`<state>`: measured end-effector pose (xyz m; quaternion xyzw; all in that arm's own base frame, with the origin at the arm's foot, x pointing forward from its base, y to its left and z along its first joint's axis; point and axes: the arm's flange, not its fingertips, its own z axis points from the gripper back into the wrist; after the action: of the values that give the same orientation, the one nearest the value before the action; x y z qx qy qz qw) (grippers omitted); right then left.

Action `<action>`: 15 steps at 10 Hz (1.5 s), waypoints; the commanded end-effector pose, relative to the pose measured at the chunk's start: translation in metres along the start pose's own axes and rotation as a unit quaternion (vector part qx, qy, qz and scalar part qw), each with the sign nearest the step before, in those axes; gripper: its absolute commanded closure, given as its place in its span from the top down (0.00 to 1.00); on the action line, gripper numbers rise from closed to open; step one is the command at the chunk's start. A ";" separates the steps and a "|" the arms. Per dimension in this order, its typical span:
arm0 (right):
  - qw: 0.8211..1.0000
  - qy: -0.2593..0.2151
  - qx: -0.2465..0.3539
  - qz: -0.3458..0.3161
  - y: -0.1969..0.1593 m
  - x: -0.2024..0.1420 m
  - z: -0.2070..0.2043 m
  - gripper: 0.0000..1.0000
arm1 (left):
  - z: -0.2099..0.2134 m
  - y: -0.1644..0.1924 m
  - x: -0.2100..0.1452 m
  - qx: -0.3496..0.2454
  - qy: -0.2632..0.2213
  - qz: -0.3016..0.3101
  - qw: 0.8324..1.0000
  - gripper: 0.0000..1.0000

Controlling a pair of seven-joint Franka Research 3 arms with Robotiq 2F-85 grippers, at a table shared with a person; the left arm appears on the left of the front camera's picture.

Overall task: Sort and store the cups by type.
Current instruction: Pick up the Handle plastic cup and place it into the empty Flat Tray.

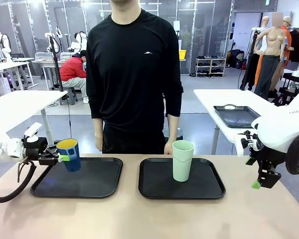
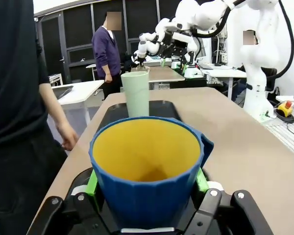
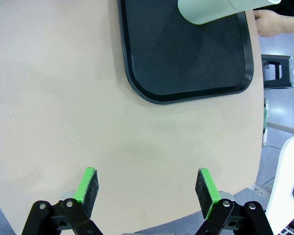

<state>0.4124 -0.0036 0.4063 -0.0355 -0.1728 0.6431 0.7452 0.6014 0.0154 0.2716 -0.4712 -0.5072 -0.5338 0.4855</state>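
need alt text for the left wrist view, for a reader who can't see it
The left gripper is closed on a dark blue mug with a yellow inside, seen close from above. Beyond it a pale mint-green tumbler stands on a black tray, and a person's hand hangs at the table's edge.

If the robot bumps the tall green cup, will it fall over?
Probably, yes. The green cup is tall and narrow and stands upright by itself on the right tray, so a bump near its rim could tip it. It looks like empty plastic, so likely light. Lying down, its round side might roll.
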 end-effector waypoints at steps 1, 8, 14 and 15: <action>1.000 0.008 -0.006 -0.010 0.001 0.002 -0.003 1.00 | 0.003 0.026 -0.012 0.007 -0.004 0.006 1.000 0.80; 1.000 0.008 -0.006 -0.010 0.001 0.002 -0.003 1.00 | 0.001 0.045 -0.052 -0.018 0.003 0.020 1.000 0.80; 1.000 0.008 -0.006 -0.010 0.001 0.002 -0.003 1.00 | 0.001 0.051 -0.073 -0.022 0.010 0.042 0.999 0.80; 1.000 0.008 -0.006 -0.010 0.001 0.002 -0.003 1.00 | 0.001 0.051 -0.075 -0.023 0.013 0.047 0.999 0.80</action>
<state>0.4124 -0.0036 0.4063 -0.0355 -0.1727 0.6430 0.7453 0.6499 0.0173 0.2127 -0.4923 -0.4818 -0.5257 0.4992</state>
